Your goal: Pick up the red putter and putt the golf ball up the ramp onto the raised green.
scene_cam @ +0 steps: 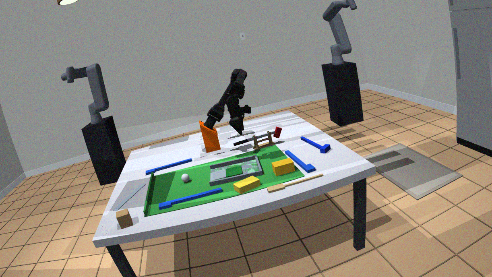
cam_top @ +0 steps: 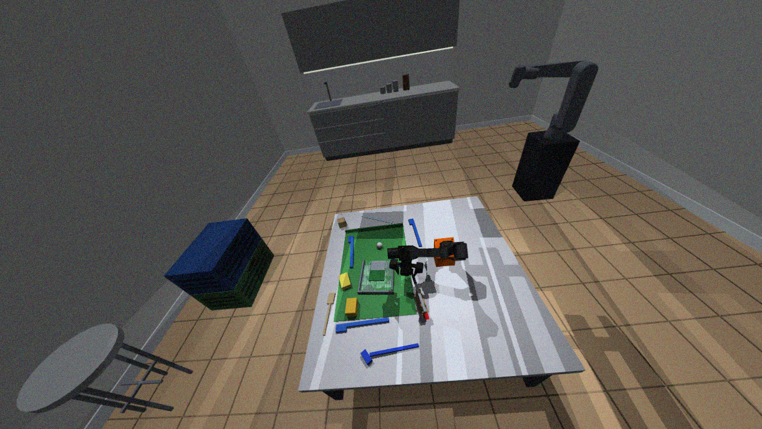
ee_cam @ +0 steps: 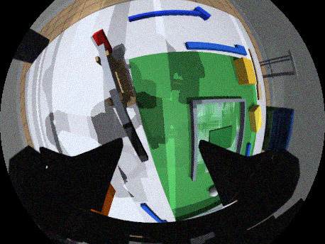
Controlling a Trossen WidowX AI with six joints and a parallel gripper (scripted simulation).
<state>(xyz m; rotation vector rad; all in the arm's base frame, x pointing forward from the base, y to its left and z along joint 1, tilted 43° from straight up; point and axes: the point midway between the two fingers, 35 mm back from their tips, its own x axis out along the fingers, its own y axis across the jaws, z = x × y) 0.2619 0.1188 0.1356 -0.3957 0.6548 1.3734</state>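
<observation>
Gray walls surround a tan tiled floor [cam_top: 266, 229] [scene_cam: 268, 240], with a round stool [cam_top: 72, 367] near stacked blue and green crates [cam_top: 218, 266].

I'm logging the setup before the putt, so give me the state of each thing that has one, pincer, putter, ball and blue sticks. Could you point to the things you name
Pincer [cam_top: 406, 267] [scene_cam: 240, 133] [ee_cam: 162, 144]: open, holding nothing
Red putter [cam_top: 426, 315] [scene_cam: 277, 132] [ee_cam: 100, 38]: propped on the wooden stand, not gripped
Golf ball [cam_top: 379, 245] [scene_cam: 185, 177] [ee_cam: 213, 191]: on the green mat, off the raised green
Blue sticks [cam_top: 394, 350] [scene_cam: 311, 144] [ee_cam: 164, 14]: lying flat

Red-headed putter [cam_top: 421, 301] [scene_cam: 256, 137] [ee_cam: 118, 103] resting on rack
</observation>
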